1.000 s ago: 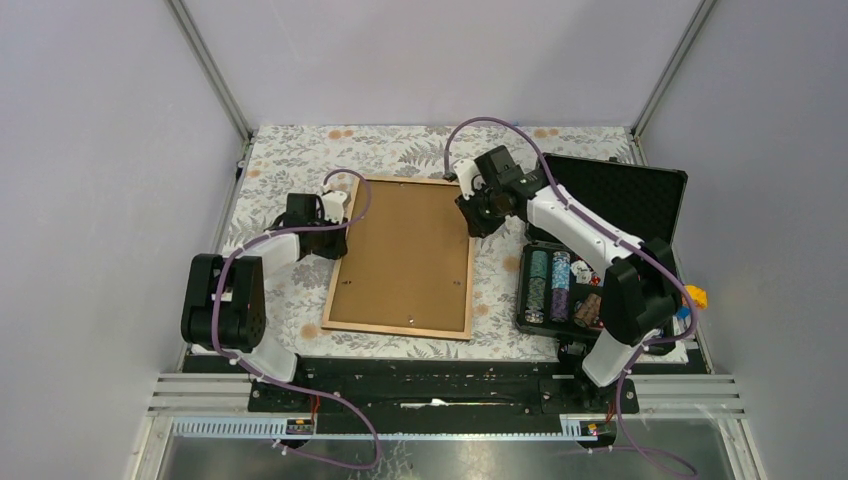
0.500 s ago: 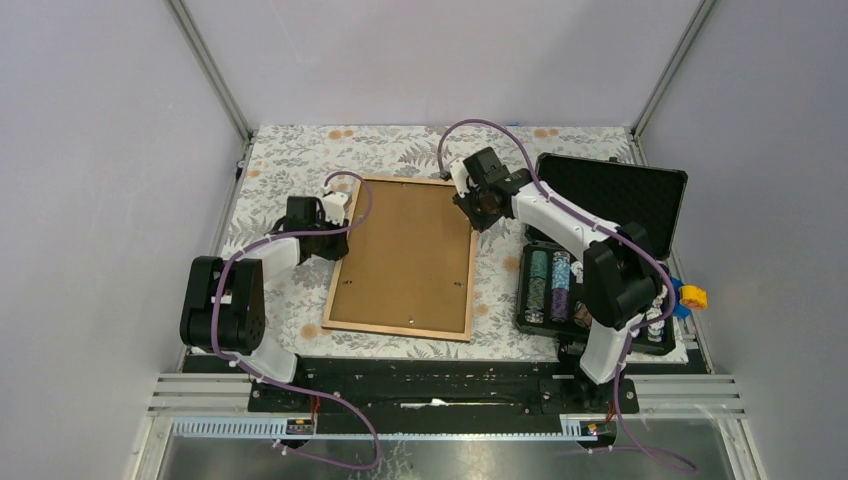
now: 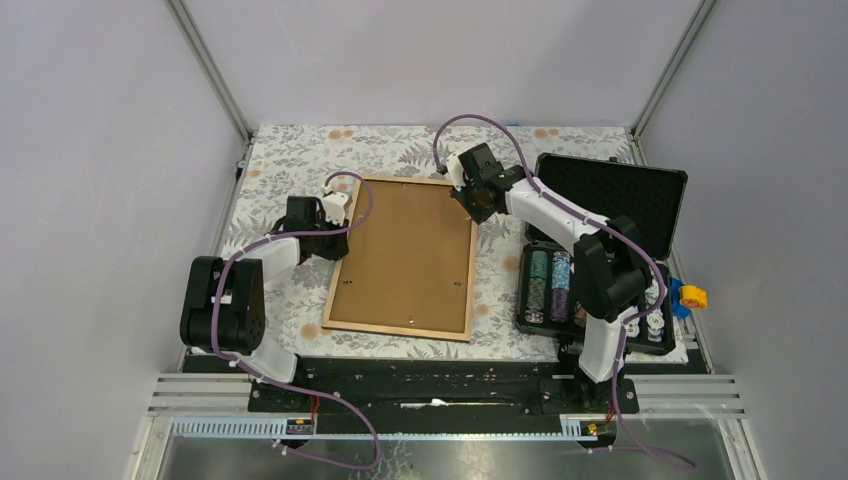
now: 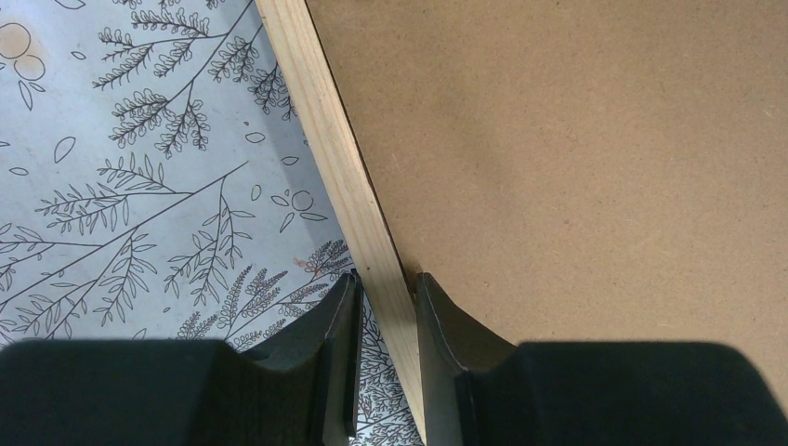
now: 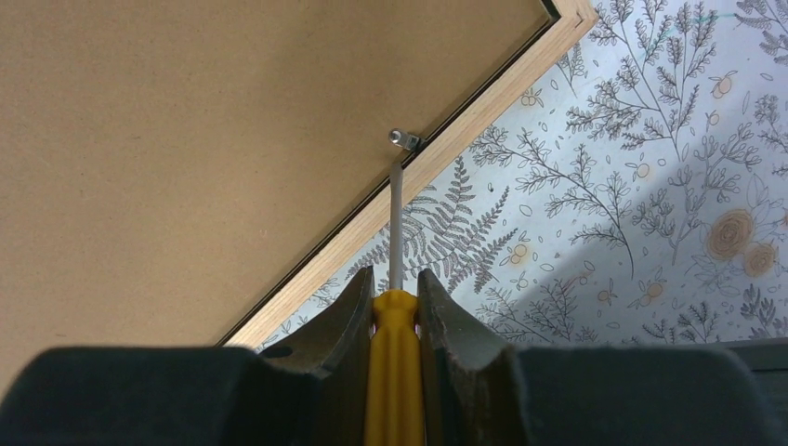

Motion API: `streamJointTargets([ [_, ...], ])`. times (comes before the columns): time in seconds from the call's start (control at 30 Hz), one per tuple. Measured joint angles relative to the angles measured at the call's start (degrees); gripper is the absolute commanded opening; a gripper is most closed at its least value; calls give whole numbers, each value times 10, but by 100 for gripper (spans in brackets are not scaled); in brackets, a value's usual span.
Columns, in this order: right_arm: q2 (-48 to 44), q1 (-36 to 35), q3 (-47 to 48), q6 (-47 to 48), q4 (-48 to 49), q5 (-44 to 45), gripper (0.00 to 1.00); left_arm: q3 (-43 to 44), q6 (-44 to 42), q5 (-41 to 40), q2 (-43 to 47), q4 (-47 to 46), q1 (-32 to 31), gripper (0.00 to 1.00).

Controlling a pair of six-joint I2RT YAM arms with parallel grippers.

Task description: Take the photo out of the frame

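our right gripper point(image 5: 395, 283) is clamped on the yellow handle of a screwdriver point(image 5: 396, 362). its thin shaft reaches straight ahead of the fingers to a small metal tab point(image 5: 403, 138) on the rim of the frame point(image 5: 483, 93). the frame lies face down, its brown backing board point(image 5: 186, 139) spreading left of the shaft, and the photo is hidden beneath that board. our left gripper point(image 4: 386, 288) pinches the frame's wooden rim between its fingers, bracing it. we judge the step to be turning the tab off the board. we should seat the tip squarely against the tab and push sideways rather than down, so the board isn't gouged. the left grip must stay firm so the frame doesn't slide.
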State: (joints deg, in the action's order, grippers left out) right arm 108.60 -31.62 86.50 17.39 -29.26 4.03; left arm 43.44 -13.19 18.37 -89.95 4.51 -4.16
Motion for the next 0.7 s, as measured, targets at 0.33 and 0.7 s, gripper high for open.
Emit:
streamJointTargets([
  [0.33, 8, 0, 5, 5, 11, 11, 0, 0, -1, 0, 0, 0, 0, 12],
  [0.7, 17, 0, 10, 6, 26, 14, 0, 0, -3, 1, 0, 0, 0, 11],
])
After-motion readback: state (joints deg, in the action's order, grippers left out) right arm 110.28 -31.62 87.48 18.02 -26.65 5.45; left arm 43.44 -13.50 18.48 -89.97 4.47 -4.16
